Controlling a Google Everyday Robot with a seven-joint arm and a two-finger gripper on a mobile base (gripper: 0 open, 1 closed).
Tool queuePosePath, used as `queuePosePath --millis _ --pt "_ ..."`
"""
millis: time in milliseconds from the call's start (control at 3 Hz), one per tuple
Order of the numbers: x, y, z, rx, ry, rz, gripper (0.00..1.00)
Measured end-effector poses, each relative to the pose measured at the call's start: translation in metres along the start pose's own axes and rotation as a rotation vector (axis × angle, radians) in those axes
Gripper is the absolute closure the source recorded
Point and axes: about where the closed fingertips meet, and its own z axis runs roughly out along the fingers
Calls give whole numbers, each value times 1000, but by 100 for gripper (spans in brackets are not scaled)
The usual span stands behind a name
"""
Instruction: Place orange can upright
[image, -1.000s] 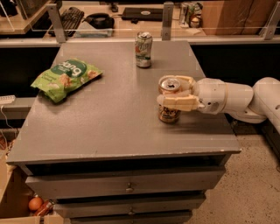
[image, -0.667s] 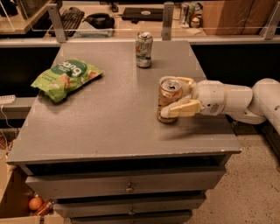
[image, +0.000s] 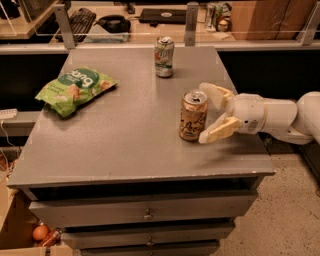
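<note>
On the right half of the grey tabletop (image: 125, 140), toward the front edge, you have the slim orange-tan aluminium drink can (image: 193, 117) standing upright. Its silver top with the pull tab faces up and its dark cursive script is turned toward the camera. Just to its right you will find the tool (image: 203, 113) at the end of the white rounded robot arm (image: 272, 117), which reaches in from the right edge of the view. The tool is spread wide. Its cream-coloured fingers (image: 220, 131) stand farther apart than the can is wide, one passing behind the can near its rim and the other coming in front, with its tip just beside the can's lower right side. You cannot tell whether that tip touches the can. Nothing is clamped between the fingers, and the can rests on its own base.

Farther back, near the rear edge, a white-and-green drink can (image: 164, 56) also stands upright, well apart from the orange one. On the left part of the tabletop a green crinkled snack bag (image: 75, 89) lies flat. Under the tabletop you see grey drawers (image: 100, 212) with small metal knobs. Behind the tabletop, past a rail, a dark keyboard (image: 80, 21) sits on a wooden desk.
</note>
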Motion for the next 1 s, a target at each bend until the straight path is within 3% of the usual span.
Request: queuePosePath --millis 667,1000 --pt "-26 -13 -29 42 85 -49 0" --pt "-65 -25 -65 104 183 -119 0"
